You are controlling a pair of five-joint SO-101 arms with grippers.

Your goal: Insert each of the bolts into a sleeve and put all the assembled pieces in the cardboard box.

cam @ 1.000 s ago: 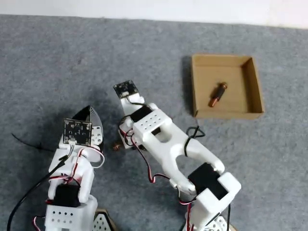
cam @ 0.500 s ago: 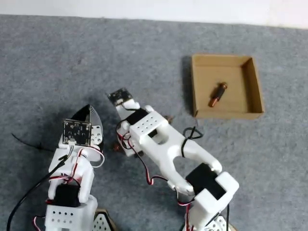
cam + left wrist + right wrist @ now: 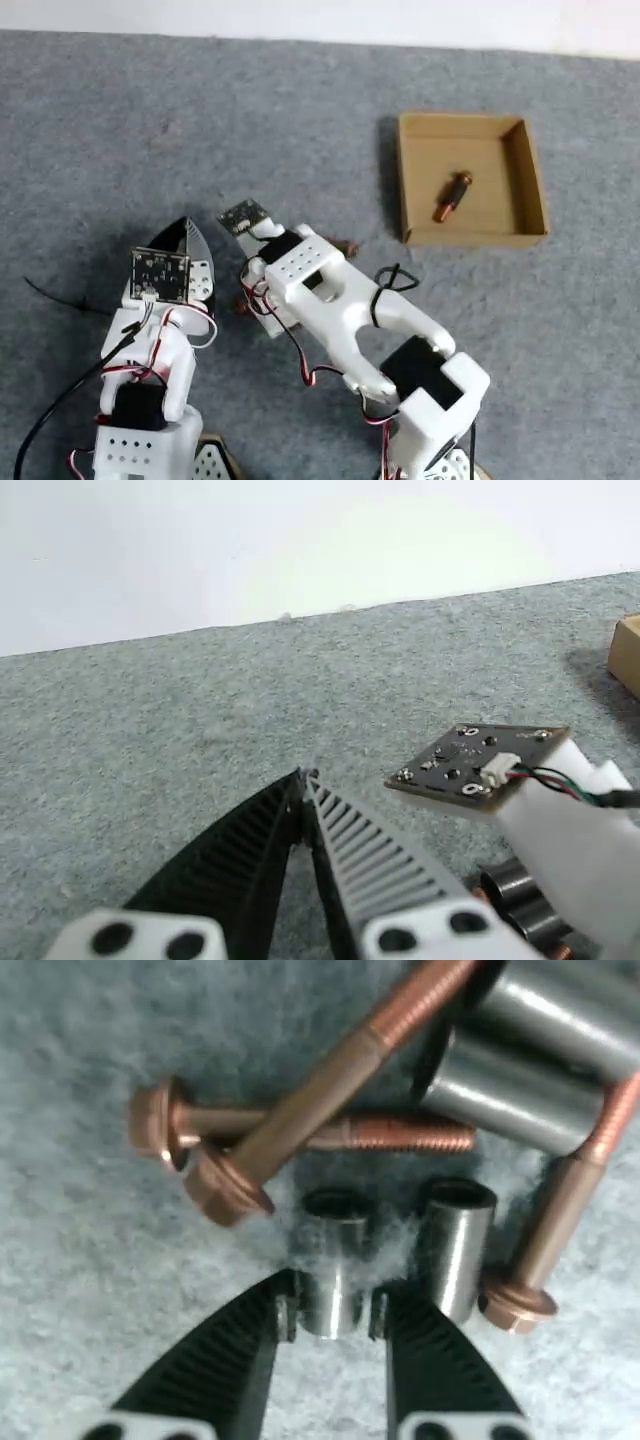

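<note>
The task is at an early stage. One assembled piece (image 3: 452,197) — a bolt seated in its sleeve — lies inside the cardboard box (image 3: 462,238) at the upper right of the high view, and that is all the box holds.

The rest of the parts lie loose on the grey table (image 3: 120,120), in a cluster under the right arm near the middle of the high view. The right wrist view shows them close up: three copper bolts (image 3: 330,1080), two of them crossed, two larger sleeves (image 3: 510,1095) lying on their sides, and two shorter sleeves also on their sides. The right claw (image 3: 330,1310) is part open around one of these, the small sleeve (image 3: 330,1260), with its pads on either side; the sleeve lies on the table, not yet lifted. Its neighbour sleeve (image 3: 455,1250) lies just beside it, apart from the claw.

The left claw (image 3: 305,780) sits at the lower left of the high view with its tips together and nothing between them.

By this count at least three bolts need pairing with sleeves and carrying to the box — most of the work lies ahead.
</note>
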